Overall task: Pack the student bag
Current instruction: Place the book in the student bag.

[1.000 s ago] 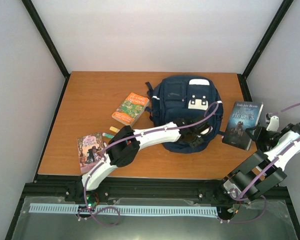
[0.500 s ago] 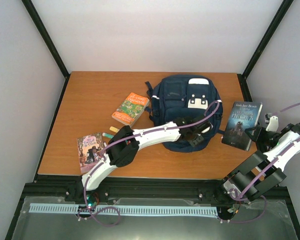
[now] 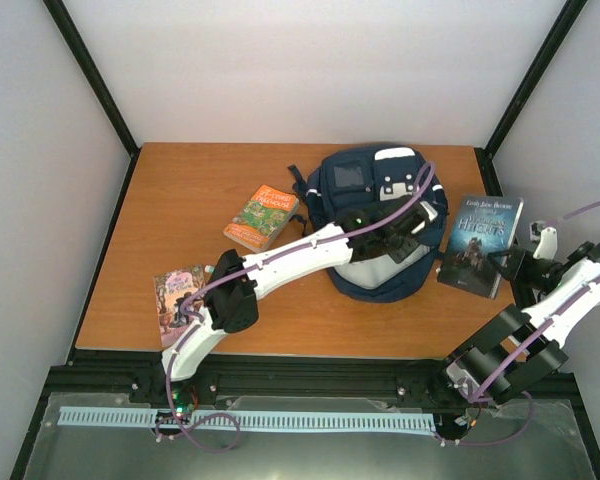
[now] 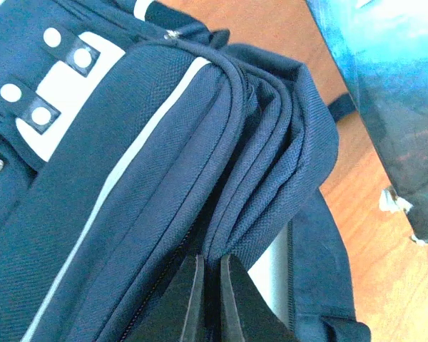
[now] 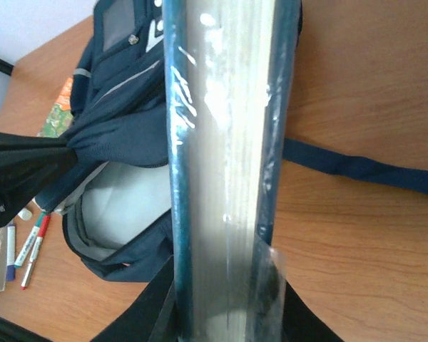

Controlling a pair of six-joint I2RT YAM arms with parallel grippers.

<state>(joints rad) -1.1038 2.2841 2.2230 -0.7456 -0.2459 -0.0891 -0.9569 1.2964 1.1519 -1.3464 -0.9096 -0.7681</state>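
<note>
Left jaws tight on student bag [image 4: 128, 178] fold, unclear from overhead.

Right wrist view: the dark book [image 5: 225, 164] runs off the top and bottom edges, hiding part of the student bag [image 5: 121, 135]; top view, lower left: the left arm [image 3: 280, 265] covers the right edge of the pink book [image 3: 172, 300]; its title is unreadably small.

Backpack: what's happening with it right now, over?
Left gripper shut on backpack flap, mouth held open. Right gripper shut on dark book, beside the backpack. Left arm lies across the backpack.
</note>
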